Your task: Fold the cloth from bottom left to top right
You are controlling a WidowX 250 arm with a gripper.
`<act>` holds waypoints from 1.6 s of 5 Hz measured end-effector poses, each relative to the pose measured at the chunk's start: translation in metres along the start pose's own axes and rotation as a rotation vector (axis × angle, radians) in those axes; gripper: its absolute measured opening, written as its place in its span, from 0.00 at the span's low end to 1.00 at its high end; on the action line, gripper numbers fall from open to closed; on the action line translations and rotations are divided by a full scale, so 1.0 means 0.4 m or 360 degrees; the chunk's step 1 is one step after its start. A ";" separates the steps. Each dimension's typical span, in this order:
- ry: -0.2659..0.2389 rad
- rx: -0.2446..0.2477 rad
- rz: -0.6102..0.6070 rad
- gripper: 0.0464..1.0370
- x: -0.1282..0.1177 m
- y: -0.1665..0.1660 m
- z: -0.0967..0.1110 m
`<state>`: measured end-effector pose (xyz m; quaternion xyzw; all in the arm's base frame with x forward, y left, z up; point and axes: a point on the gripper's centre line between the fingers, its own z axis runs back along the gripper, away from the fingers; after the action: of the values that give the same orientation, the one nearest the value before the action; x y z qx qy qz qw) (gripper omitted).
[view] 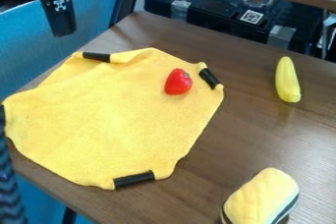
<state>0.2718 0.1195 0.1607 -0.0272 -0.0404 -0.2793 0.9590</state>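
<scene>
The black gripper [61, 17] hangs at the upper left, beyond the table's left edge and above and left of the cloth. Its state cannot be made out. The yellow cloth [108, 120] lies spread on the left half of the table, mostly flat, with a small ripple along its top edge. Black strips mark its upper left, upper right and bottom edges. A red strawberry-like toy [178, 82] rests on the cloth near its upper right corner. At the left, the cloth's corner reaches the view's edge, beside a dark ribbed object.
On the brown table [230, 134], a yellow banana-like toy [287, 79] lies at the right and a yellow, dark-edged toy [261, 198] at the bottom right. Black equipment [223, 14] stands behind the far edge. The dark ribbed object [9, 183] rises at the lower left.
</scene>
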 end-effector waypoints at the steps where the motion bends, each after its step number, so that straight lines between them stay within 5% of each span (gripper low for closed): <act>1: 0.0012 -0.0043 0.0017 0.96 0.000 -0.002 -0.021; 3: -0.0130 -0.0085 0.0214 0.96 -0.065 0.017 -0.029; 5: -0.0143 -0.0086 0.0229 0.96 -0.065 0.018 -0.027; 6: -0.0257 -0.0107 0.0649 0.96 -0.110 0.077 -0.052; 7: -0.0341 0.0000 0.0996 0.96 -0.170 0.126 -0.084; 8: -0.0348 0.0010 0.1333 0.96 -0.228 0.127 -0.122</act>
<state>0.2256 0.2073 0.1022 -0.0678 -0.1281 0.1386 0.9797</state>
